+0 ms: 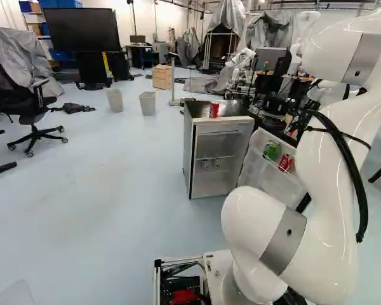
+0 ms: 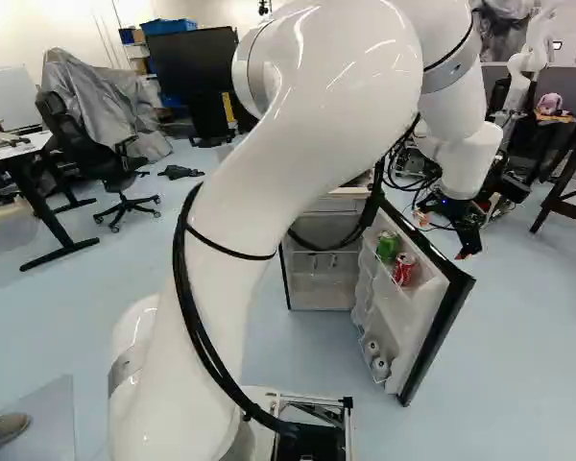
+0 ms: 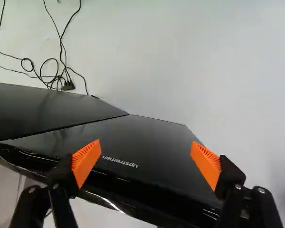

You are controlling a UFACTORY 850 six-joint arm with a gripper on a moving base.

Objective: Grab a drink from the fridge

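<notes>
Cans point(image 2: 403, 269) sit lower left of the gripper point(image 3: 146, 149) in the right base view, across the door point(image 2: 440, 331). Jaws stand wide.

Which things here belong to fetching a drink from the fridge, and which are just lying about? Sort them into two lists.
Belongs to the job:
- fridge and its open door
- green can and red can on the door shelf
- open claw

Just lying about:
- black office chair
- two bins
- wooden box
- floor cables
</notes>
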